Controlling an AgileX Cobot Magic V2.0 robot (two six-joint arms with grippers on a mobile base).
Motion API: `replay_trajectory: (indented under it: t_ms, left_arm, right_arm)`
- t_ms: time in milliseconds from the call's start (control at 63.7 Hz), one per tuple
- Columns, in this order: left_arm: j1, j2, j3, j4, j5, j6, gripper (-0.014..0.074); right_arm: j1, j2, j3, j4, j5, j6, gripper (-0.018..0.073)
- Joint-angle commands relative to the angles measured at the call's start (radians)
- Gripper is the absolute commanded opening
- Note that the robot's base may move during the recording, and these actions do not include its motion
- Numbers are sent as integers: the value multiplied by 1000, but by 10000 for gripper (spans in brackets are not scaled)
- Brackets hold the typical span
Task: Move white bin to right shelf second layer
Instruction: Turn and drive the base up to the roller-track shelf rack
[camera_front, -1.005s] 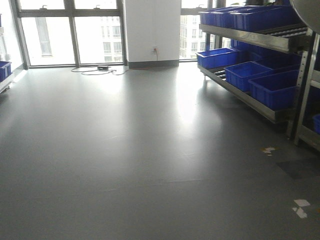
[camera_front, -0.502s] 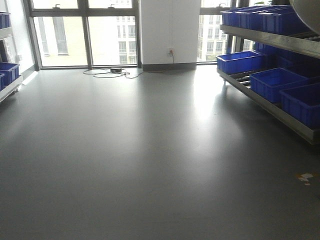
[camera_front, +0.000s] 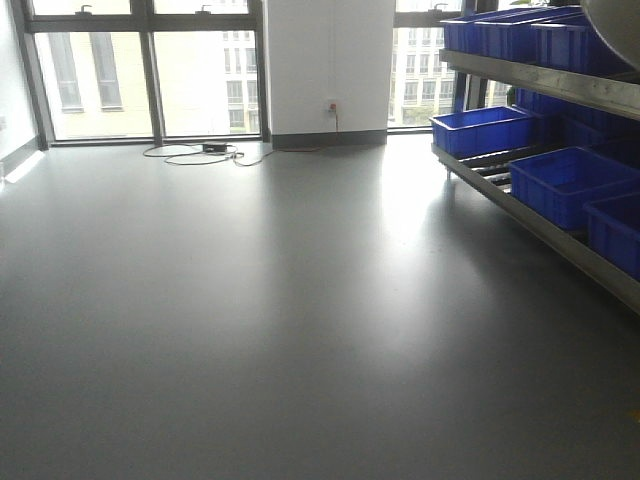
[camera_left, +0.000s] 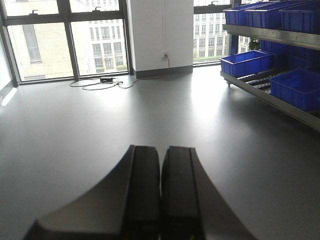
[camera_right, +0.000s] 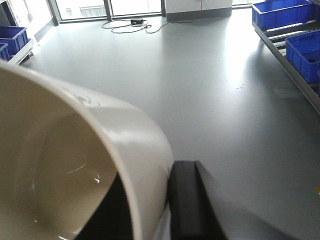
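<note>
Right wrist view, not left: white bin (camera_right: 75, 165) wall between right fingers (camera_right: 187, 200).

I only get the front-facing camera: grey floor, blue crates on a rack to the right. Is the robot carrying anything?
Observer: Yes. In the right wrist view the right gripper is clamped on the wall of the white bin, one finger inside, one outside.
Operator: Anything in the bin?
Observer: The part of its inside that shows is empty.
Operator: And the other hand?
Observer: The left gripper is shut, fingers pressed together, holding nothing.
</note>
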Motion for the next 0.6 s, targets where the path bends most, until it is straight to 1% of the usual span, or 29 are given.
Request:
replay_trajectory:
  t_ms: [0, 581]
  left_arm:
    - [-4, -14, 37, -5, -86, -4, 85]
    - [-4, -14, 37, -5, -86, -4, 85]
  right_arm:
    - [-6, 5, -30, 0, -101, -4, 55]
    - [-6, 5, -30, 0, -101, -4, 55]
